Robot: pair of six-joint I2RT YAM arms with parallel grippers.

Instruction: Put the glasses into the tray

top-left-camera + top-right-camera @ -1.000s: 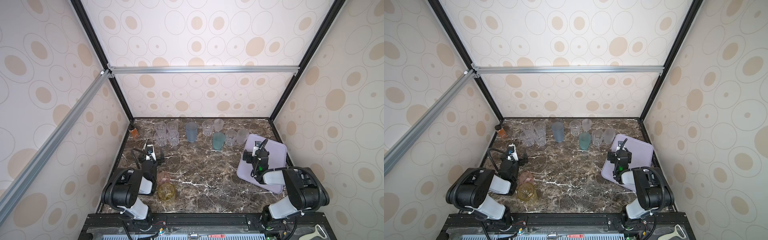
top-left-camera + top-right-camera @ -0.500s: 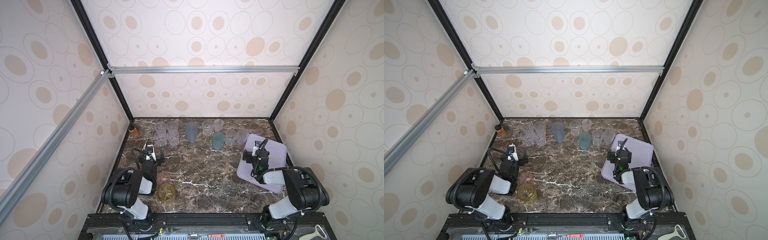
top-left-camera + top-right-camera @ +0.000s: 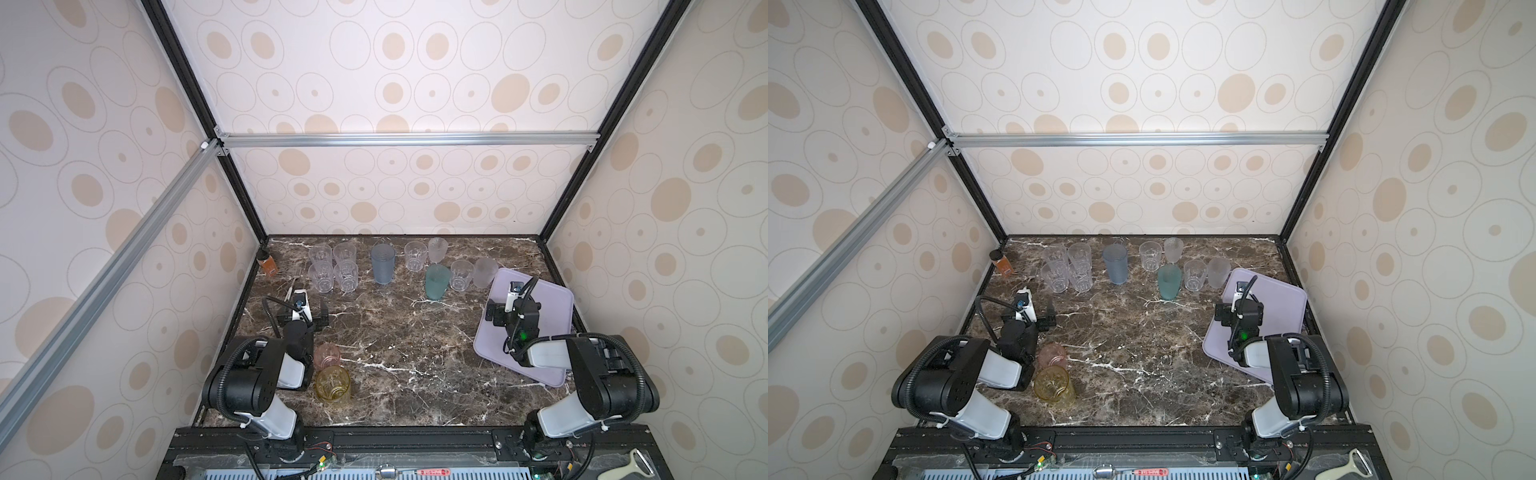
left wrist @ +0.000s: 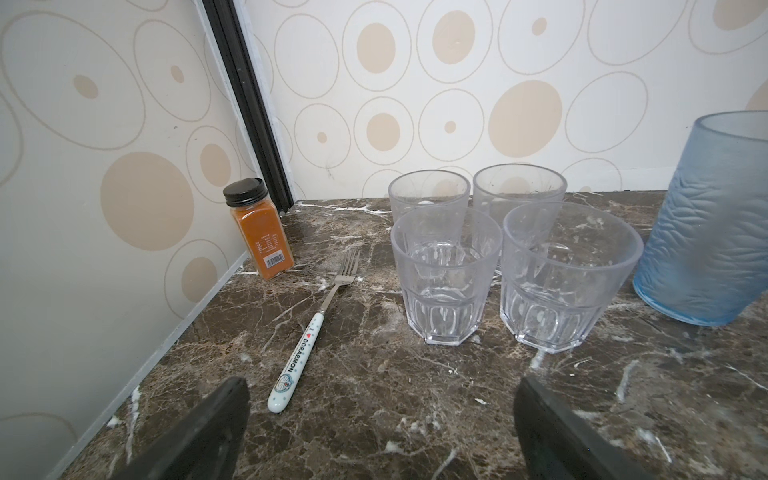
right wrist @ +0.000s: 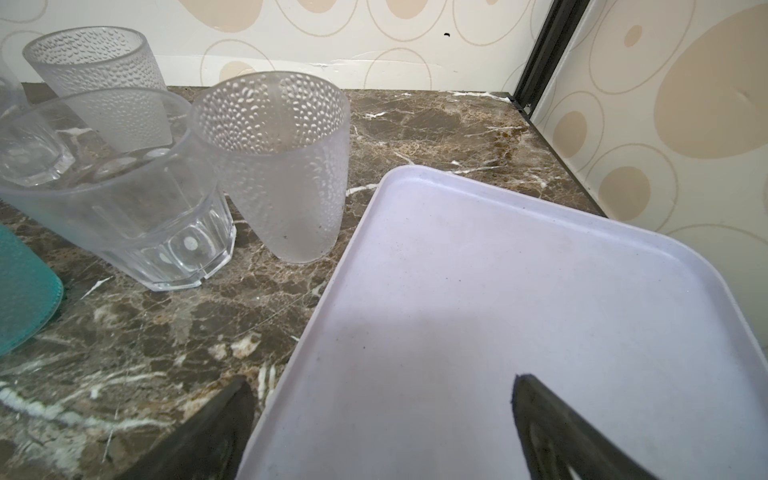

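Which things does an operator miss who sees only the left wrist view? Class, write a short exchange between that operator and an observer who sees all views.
Operator: Where is the tray?
Observer: The flat pale lavender rectangular plastic tray lies on the right of the dark marble table, under the right claw.
Operator: Any glasses behind my camera?
Observer: Yes: a small pink see-through tumbler and an amber-yellow see-through tumbler stand near the front, beside the left arm.
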